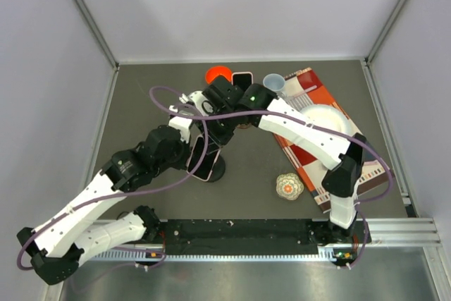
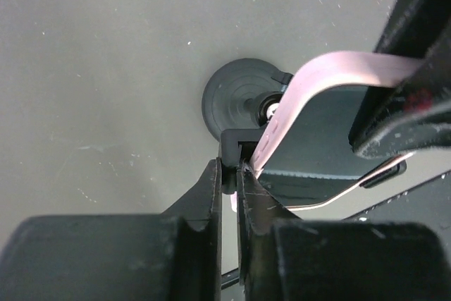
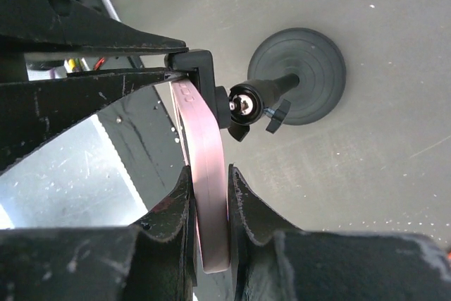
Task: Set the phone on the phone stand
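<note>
The stand base (image 1: pixel 220 171) sits on the table (image 1: pixel 141 89) near centre. Its stem (image 3: pixel 271 88) rises to a ball joint (image 3: pixel 242 104) that carries a black clamp (image 3: pixel 201 68).

The phone (image 1: pixel 201 163) is above the base, off the table, and tilted. Its long axis runs roughly near to far, with a long side at the clamp and the far end in the right gripper (image 3: pixel 210 173).

The left gripper (image 2: pixel 227 168) is clenched on the clamp, fingers pinched tight on it. The right gripper is clenched across the phone, one finger on each face, with the pink edge showing between them.

Key relation: the clamp lies across the phone's width. The phone's long side touches or lies just beside the clamp. Whether it is seated inside cannot be told.

Both grippers meet at the stand, and the right one carries the phone. The seating move therefore probably falls to the right arm: a short push into the clamp while the left holds the clamp fixed. A sideways load could tip the stand.

Farther back, an orange cup (image 1: pixel 218 74) and a clear cup (image 1: pixel 273 84) stand well apart from the stand
</note>
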Robot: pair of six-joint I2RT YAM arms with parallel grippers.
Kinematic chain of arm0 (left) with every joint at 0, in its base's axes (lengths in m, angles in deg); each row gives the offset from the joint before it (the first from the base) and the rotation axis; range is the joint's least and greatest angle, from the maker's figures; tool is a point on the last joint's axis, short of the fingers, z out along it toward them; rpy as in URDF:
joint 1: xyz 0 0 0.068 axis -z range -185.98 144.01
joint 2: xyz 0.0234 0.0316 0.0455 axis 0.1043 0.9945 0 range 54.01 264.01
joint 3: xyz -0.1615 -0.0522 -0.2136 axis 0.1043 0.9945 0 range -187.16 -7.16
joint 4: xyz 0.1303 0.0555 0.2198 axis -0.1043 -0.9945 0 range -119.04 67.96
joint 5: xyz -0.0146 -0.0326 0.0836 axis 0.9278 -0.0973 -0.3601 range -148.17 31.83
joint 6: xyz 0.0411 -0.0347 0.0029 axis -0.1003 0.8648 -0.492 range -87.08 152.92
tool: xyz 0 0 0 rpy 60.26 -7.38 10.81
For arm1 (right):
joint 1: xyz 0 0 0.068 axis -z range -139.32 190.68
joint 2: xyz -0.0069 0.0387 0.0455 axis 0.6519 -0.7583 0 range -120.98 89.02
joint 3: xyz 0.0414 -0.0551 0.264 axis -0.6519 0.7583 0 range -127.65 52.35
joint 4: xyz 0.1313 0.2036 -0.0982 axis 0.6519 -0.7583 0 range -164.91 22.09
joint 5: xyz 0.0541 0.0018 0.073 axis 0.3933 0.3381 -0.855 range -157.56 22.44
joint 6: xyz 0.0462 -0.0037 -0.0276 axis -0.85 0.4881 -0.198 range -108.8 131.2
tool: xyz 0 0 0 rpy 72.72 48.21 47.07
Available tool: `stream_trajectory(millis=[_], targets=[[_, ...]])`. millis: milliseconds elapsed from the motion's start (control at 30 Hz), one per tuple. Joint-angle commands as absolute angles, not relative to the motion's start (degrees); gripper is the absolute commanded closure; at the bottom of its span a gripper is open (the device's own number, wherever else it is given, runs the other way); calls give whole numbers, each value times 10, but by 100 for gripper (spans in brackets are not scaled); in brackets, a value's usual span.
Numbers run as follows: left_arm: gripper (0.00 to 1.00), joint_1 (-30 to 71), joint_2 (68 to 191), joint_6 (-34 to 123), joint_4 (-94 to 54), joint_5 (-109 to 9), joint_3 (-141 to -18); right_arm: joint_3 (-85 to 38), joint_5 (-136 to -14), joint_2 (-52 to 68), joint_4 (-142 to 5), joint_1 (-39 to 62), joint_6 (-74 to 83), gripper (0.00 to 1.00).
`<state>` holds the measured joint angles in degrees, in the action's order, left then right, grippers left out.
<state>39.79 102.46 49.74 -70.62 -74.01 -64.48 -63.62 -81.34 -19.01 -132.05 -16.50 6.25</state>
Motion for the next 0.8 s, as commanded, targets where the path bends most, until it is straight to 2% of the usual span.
stream_trajectory(millis=[0, 33, 167, 400, 633, 700, 767], targets=[[86, 401, 916, 493, -657, -684, -702, -582, -545, -259, -1500, -76, 131, 100], [80, 401, 901, 485, -660, -681, -700, -582, -556, -262, -1497, -73, 146, 100], [43, 401, 855, 469, -670, -691, -698, -587, -640, -266, -1479, -69, 168, 100], [33, 401, 795, 498, -670, -734, -668, -616, -726, -277, -1471, -67, 188, 100], [24, 401, 847, 498, -615, -700, -649, -605, -878, -246, -1433, -49, 154, 100], [21, 400, 878, 486, -599, -684, -646, -588, -892, -230, -1416, -41, 145, 100], [19, 399, 902, 476, -580, -665, -643, -579, -901, -223, -1414, -34, 145, 96]])
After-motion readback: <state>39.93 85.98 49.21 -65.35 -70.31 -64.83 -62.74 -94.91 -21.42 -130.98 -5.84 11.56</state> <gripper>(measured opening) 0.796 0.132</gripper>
